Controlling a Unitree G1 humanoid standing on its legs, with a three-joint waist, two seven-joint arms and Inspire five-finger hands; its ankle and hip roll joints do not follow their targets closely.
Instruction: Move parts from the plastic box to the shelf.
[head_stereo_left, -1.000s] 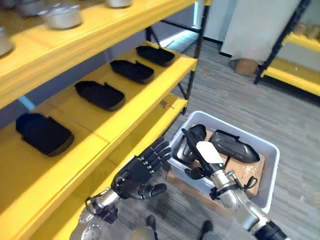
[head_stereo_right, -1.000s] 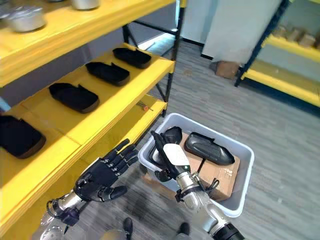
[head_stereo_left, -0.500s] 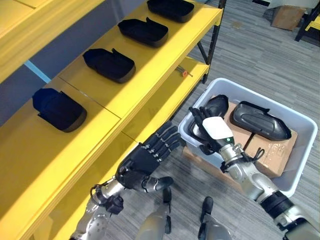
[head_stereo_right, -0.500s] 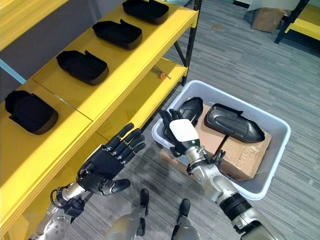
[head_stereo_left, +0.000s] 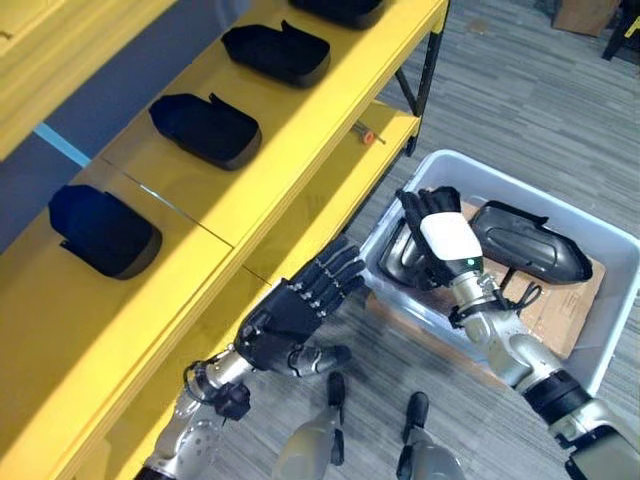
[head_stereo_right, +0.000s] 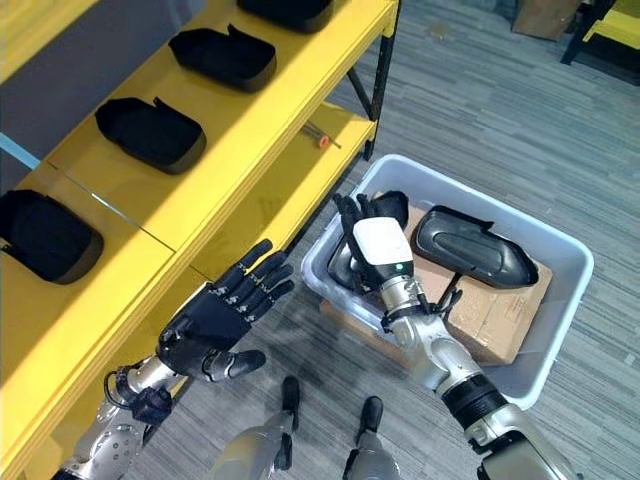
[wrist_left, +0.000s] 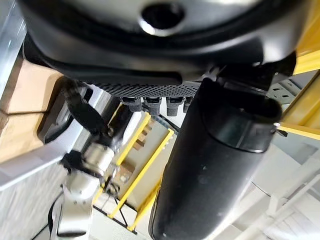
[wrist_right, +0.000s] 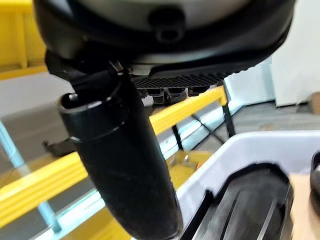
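Observation:
A pale plastic box (head_stereo_left: 612, 330) stands on the floor beside the yellow shelf (head_stereo_left: 300, 120). In it lie a dark moulded part (head_stereo_left: 525, 242) at the far side and a second part (head_stereo_left: 398, 262) at the end nearest the shelf. My right hand (head_stereo_left: 442, 238), with a white cover on its back, hovers over that second part, open with fingers straight; its wrist view shows the part (wrist_right: 252, 200) below it, untouched. My left hand (head_stereo_left: 298, 318) is open and holds nothing, low in front of the shelf's lower board. Several similar black parts (head_stereo_left: 205, 130) sit in a row on the shelf.
A cardboard piece (head_stereo_left: 560, 312) lies under the parts in the box. A small red-tipped tool (head_stereo_left: 366, 136) rests on the lower shelf board (head_stereo_left: 340, 195). A black shelf post (head_stereo_left: 427, 62) stands just behind the box. Grey floor (head_stereo_left: 520, 110) spreads beyond.
The camera has tilted down toward the box and floor. My right hand has reached a little farther over the box's near end. The left hand has barely moved.

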